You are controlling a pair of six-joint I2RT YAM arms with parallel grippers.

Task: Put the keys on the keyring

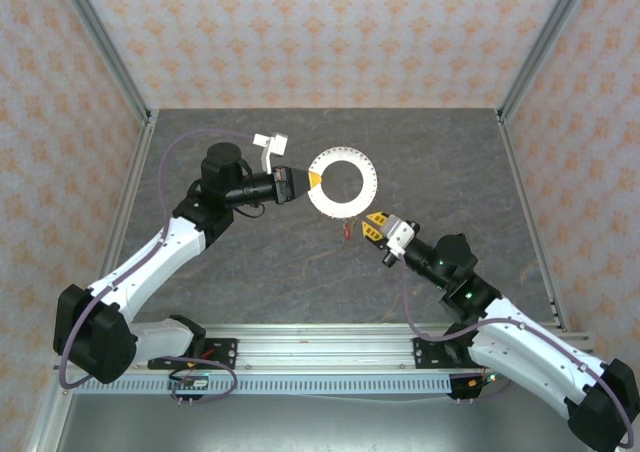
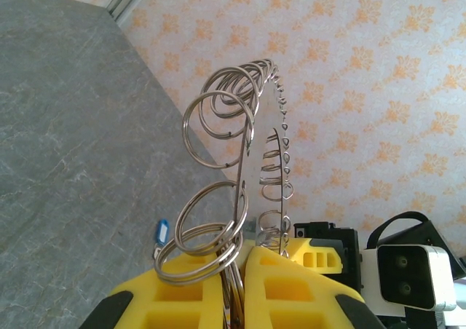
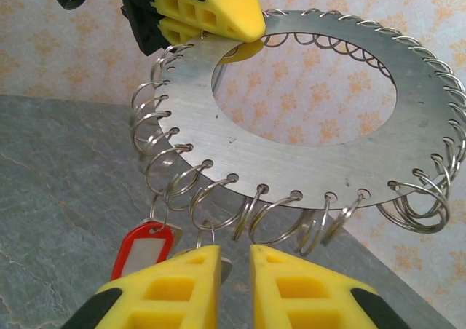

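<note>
The keyring (image 1: pixel 343 209) is a flat metal disc with a wide hole and many split rings along its rim. It is held in the air, and my left gripper (image 1: pixel 303 180) is shut on its left edge (image 2: pixel 244 176). The disc's face (image 3: pixel 291 165) fills the right wrist view, with the left gripper's fingers (image 3: pixel 218 9) at top. A red key (image 3: pixel 145 249) hangs from a rim ring. Right of it, my right gripper (image 3: pixel 234 260) stands just under the rim with a narrow empty gap. Another small key hangs behind its left finger (image 3: pixel 182 285), head hidden. A blue key (image 2: pixel 161 234) shows low near the table. The yellow key is out of view.
The grey stone-look table (image 1: pixel 300 272) is walled by patterned panels with metal posts at the corners (image 1: pixel 520 82). The two arms face each other across the ring, and the right gripper's yellow tip (image 2: pixel 320 256) sits just under the ring's rim.
</note>
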